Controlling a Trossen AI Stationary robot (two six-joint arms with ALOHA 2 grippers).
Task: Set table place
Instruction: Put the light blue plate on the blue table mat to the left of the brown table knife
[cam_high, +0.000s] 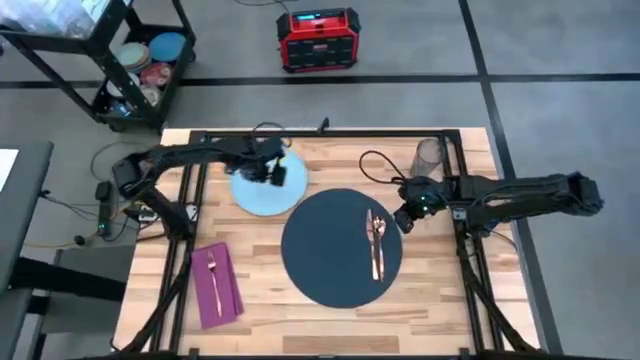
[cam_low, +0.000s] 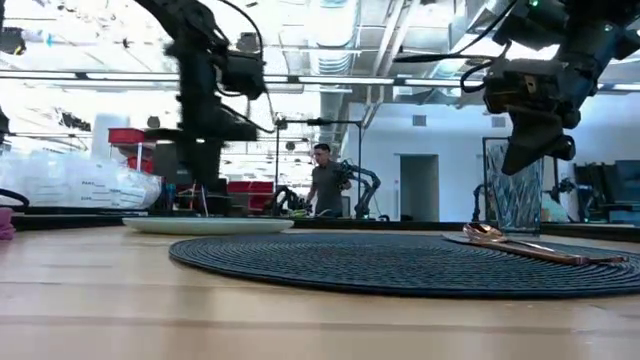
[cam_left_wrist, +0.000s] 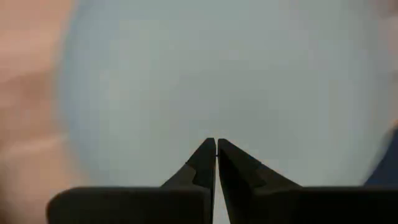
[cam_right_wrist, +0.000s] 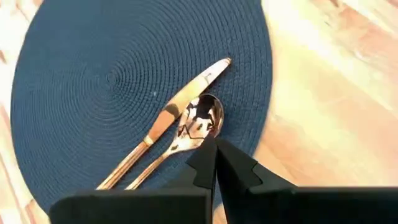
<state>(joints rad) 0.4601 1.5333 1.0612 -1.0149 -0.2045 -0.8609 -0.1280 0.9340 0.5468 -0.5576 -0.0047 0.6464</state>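
Observation:
The dark round mat (cam_high: 330, 250) (cam_right_wrist: 112, 93) lies mid-table on the light-wood table (cam_high: 440, 290). A copper knife (cam_right_wrist: 180, 106) and spoon (cam_right_wrist: 199, 121) lie side by side on the mat's right part (cam_high: 377, 240). My right gripper (cam_right_wrist: 216, 144) (cam_high: 403, 219) is shut and hangs above the mat's right edge, clear of the spoon's bowl (cam_low: 490, 233). The pale blue plate (cam_high: 255, 195) (cam_low: 205, 226) rests flat on the table, left of and beyond the mat. My left gripper (cam_left_wrist: 216, 142) (cam_high: 273, 177) is shut above the plate. A magenta napkin (cam_high: 225, 292) carrying a fork (cam_high: 213, 275) lies near left. The tumbler (cam_high: 430, 157) stands far right.
A black cart (cam_high: 140, 60) holding dishes stands off the table's far left corner, and a red box (cam_high: 318, 38) sits on the floor beyond. A black frame (cam_high: 462, 190) edges the tabletop. A person (cam_low: 322, 180) stands far back in the room.

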